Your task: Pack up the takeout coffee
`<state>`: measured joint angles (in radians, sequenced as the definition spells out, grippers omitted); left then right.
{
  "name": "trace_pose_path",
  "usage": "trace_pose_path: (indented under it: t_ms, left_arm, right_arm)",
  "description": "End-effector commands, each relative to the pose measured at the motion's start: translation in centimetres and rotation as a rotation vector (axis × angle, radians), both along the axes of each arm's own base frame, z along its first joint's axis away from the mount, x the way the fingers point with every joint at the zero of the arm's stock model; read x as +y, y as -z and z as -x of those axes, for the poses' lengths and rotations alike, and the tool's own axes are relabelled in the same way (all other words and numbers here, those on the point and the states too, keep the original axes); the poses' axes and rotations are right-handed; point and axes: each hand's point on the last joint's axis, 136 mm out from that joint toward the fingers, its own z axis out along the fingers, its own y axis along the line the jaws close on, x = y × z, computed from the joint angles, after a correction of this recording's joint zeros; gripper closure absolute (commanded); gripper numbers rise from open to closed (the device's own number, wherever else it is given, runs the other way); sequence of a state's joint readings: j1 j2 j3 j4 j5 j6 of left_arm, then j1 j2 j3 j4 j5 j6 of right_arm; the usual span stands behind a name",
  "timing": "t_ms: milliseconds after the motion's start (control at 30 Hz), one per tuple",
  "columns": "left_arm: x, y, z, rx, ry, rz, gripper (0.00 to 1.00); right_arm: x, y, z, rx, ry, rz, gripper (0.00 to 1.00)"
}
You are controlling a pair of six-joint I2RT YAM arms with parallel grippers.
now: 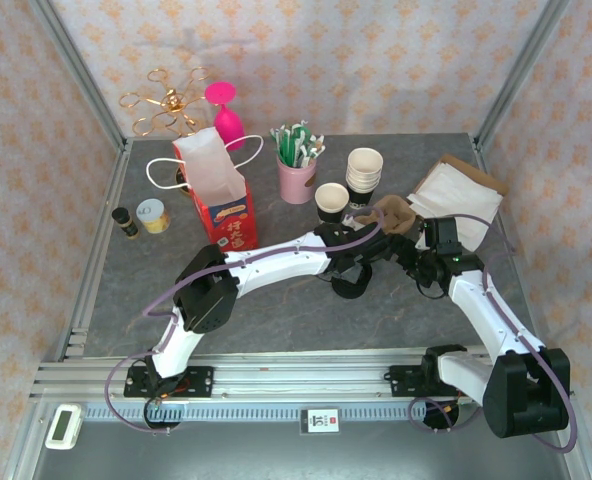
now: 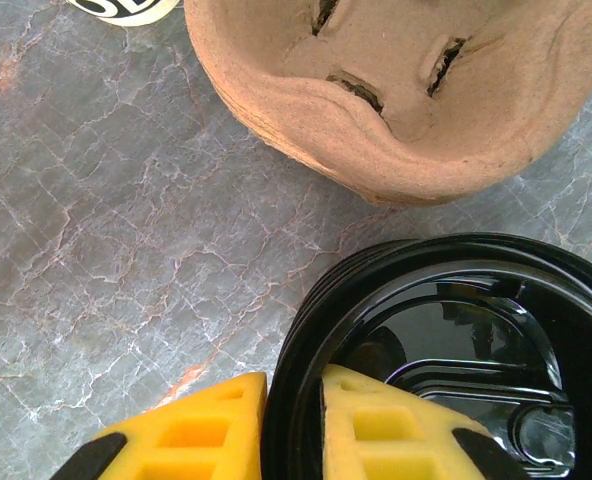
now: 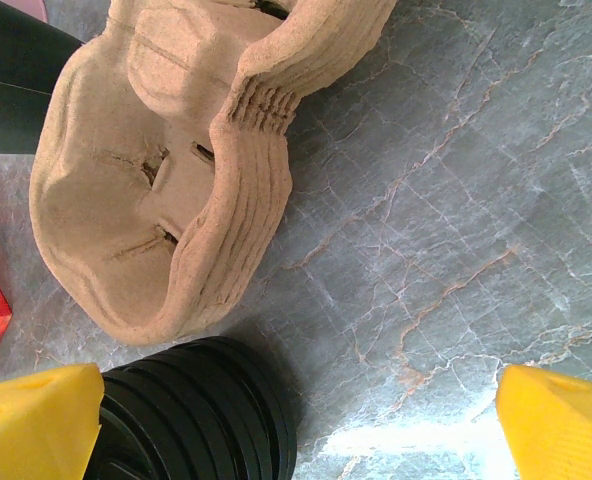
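At the middle of the worktop (image 1: 296, 322), the left pincer (image 2: 294, 385) is sitting over the stack of black lids (image 3: 206, 410) and is pinching the rim of the top lid (image 2: 446, 300). One yellow finger is lying outside the rim and the other inside, with no gap showing on either side. Just beside the stack, the right pincer (image 3: 298, 380) is hanging wide open above bare stone, gripping nothing, its left finger lying close to the lids. A nested pile of brown pulp cup carriers (image 3: 176, 200) is lying on the far side of the lids, near them. The takeout coffee (image 1: 331, 201) is standing upright further back, between the pink holder of stirrers (image 1: 297, 178) and the stack of lidless cups (image 1: 364, 170), with the carriers near on its right. Whether it is wearing a lid, I cannot tell.
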<state>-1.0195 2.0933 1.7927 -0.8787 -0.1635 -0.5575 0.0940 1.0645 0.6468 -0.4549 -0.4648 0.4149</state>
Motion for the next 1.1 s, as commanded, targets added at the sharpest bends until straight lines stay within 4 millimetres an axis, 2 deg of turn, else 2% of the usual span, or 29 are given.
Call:
trace_pose_path:
  t_ms: [0, 333, 633, 900, 1067]
  left_arm:
    - [-0.5, -1.6, 0.1, -0.011, 0.016, 0.03, 0.82]
    - [-0.9, -2.7, 0.2, -0.022, 0.004, 0.082, 0.82]
    - [-1.1, -3.6, 0.2, -0.027, -0.004, 0.145, 0.83]
    - [-0.3, -3.5, -0.1, -0.028, -0.057, 0.165, 0.84]
    - [-0.4, -4.9, -0.6, -0.05, -0.081, 0.233, 0.84]
  right_arm:
    - [-0.2, -0.6, -0.2, -0.028, -0.001, -0.001, 0.0]
    - [-0.6, -2.2, -0.5, -0.063, 0.022, -0.022, 0.0]
    - [-0.6, -2.5, -0.3, -0.061, 0.026, -0.046, 0.0]
    - [-0.4, -3.0, -0.2, -0.067, 0.024, -0.058, 0.0]
    - [-0.3, -4.0, -0.3, -0.09, 0.025, -0.072, 0.0]
